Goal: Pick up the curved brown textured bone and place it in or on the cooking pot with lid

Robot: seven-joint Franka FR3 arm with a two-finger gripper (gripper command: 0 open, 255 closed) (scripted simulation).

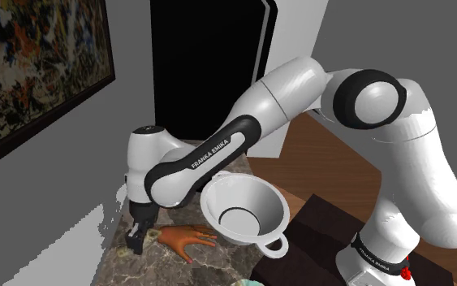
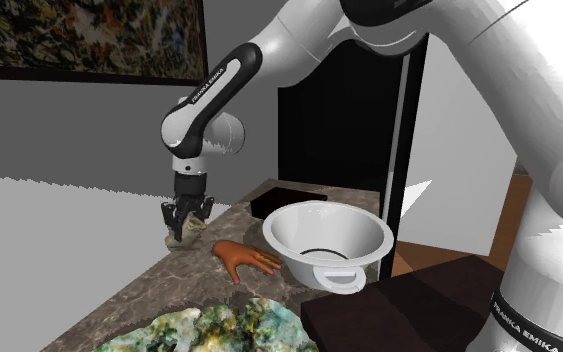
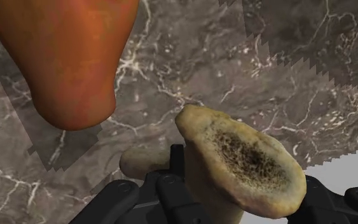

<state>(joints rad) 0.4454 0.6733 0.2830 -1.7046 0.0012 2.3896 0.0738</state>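
Observation:
A pale tan, rough-surfaced bone [image 3: 241, 159] lies on the dark marble counter [image 3: 285, 57], and my black gripper [image 3: 241, 191] is shut on it, one finger on each side of its shaft. The bone's broad porous end faces the wrist camera. In the second exterior view my gripper [image 2: 185, 222] stands upright over the bone [image 2: 176, 238] at the counter's far left edge. My gripper [image 1: 137, 237] is low at the counter in the shoulder view. The pot [image 2: 326, 240] is a white open vessel with a loop handle, to the right of the gripper; in the shoulder view the pot [image 1: 247, 213] shows no lid.
An orange-brown hand-shaped object [image 2: 241, 257] lies between the bone and the pot, close to the gripper [image 3: 63, 57]. A green mottled mass [image 2: 219, 325] sits at the counter's near end. A dark square tray [image 2: 281, 198] lies at the far end, before a black area.

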